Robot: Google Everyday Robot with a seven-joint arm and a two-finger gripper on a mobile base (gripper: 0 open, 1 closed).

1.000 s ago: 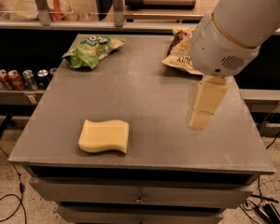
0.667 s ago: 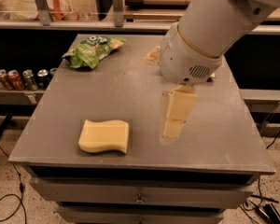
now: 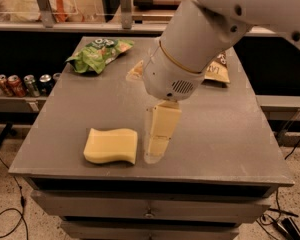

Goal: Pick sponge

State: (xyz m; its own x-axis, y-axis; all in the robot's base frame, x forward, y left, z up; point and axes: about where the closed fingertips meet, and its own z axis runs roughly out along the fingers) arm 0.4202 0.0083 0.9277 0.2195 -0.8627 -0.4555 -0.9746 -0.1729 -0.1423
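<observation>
A: Biggest first?
B: Grey table (image 3: 230, 134), fills most of the view. White arm (image 3: 200, 39) comes in from top right and hangs over the table's middle.
A: Gripper?
B: Gripper (image 3: 157, 144) points down at a tilt, pale yellow, tip low over the table near the front edge. How far open: cannot tell. Holds nothing. Can't tell if the tip touches the tabletop.
A: Sponge?
B: Sponge (image 3: 111, 145) lies flat at front left of centre, near the front edge. Long axis runs left-right, roughly along that edge. Wavy edges are the front and back ones. Right end faces the gripper.
A: Contact?
B: None seen. Gripper is just beside the right end, with a thin gap of table showing.
A: Rest?
B: Green bag (image 3: 100, 53) at back left. Tan bag (image 3: 219, 70) at back right, partly behind the arm. Cans (image 3: 20, 84) on a low shelf left of the table.
</observation>
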